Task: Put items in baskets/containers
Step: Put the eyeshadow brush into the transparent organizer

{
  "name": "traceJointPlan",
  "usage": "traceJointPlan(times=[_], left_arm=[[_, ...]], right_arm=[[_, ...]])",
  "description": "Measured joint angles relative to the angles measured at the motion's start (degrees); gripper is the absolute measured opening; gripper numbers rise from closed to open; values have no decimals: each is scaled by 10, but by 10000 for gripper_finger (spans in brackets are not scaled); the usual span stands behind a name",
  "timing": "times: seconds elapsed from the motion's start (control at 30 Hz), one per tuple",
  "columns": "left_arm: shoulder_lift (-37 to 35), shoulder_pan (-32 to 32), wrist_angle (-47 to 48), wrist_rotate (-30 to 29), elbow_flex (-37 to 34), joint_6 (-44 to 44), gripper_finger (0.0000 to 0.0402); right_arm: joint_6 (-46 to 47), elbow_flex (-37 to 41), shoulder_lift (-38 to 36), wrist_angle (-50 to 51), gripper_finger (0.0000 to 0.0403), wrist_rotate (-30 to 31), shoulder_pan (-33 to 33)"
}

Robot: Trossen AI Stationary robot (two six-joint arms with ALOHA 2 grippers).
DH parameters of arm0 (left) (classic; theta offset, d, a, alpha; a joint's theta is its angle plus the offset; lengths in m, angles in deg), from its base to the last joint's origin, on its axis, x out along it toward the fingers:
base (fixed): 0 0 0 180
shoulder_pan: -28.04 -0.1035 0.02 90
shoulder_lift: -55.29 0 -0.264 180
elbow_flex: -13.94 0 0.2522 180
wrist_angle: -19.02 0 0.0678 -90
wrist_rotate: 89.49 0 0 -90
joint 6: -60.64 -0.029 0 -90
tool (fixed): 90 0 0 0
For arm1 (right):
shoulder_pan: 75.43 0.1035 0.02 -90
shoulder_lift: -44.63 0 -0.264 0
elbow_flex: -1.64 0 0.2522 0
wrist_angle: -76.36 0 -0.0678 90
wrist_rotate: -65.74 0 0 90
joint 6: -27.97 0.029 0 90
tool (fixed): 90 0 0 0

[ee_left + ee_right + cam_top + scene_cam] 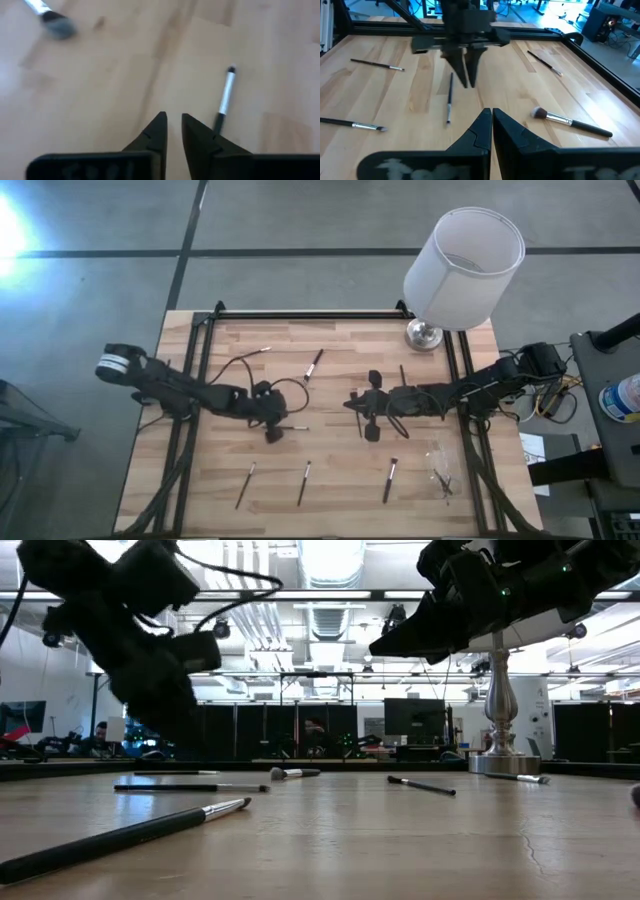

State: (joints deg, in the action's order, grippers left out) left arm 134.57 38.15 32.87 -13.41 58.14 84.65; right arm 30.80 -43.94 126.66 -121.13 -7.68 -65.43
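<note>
Several thin brushes lie flat on the wooden table: three in a row near the near edge [303,482], others toward the far side [313,365]. A clear bag [440,468] holding a few dark sticks lies near the right near corner. My left gripper [272,430] hovers left of the middle, pointing down, its fingers [173,120] a narrow gap apart. A small silver-ferruled brush [225,97] lies just beside them. My right gripper [352,402] is shut [491,114] at mid-table, level, facing the left gripper [465,75].
A big white lamp shade [463,265] on a metal foot [424,335] stands at the far right corner. A black frame [300,315] runs along the table's far, left and right edges. A fluffy-headed brush [570,122] lies between my right gripper and the far side.
</note>
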Motion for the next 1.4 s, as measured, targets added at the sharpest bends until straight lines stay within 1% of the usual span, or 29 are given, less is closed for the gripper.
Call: traceJointPlan(times=[0.07, 0.27, 0.43, 0.53, 0.87, 0.97, 1.13, 1.23, 1.4], left_arm=[[-5, 21, 21, 0, 8, -2, 66], [-12, 92, 156, -2, 34, 18, 76], [-12, 126, 207, -35, 25, 63, 76], [-12, 133, 207, -34, 11, 80, 76], [-14, 140, 183, -20, -8, 81, 76], [-18, 143, 187, -14, -6, 81, 76], [-39, 146, 199, 30, 15, 75, 76], [-47, 147, 197, 32, 18, 81, 76], [-38, 158, 200, 30, 14, 109, 76]], right_arm=[[0, 0, 3, -4, 8, 0, 0], [0, 0, 20, -7, 8, -1, 0], [2, 0, 40, -21, 8, -1, 0], [1, 0, 51, -32, 8, -1, 0], [0, -4, 61, -38, 8, -2, 0], [0, -4, 58, -39, 8, -3, 0], [0, -4, 58, -38, 8, -3, 0], [0, -4, 59, -38, 8, -3, 0], [0, -4, 59, -38, 8, -3, 0]])
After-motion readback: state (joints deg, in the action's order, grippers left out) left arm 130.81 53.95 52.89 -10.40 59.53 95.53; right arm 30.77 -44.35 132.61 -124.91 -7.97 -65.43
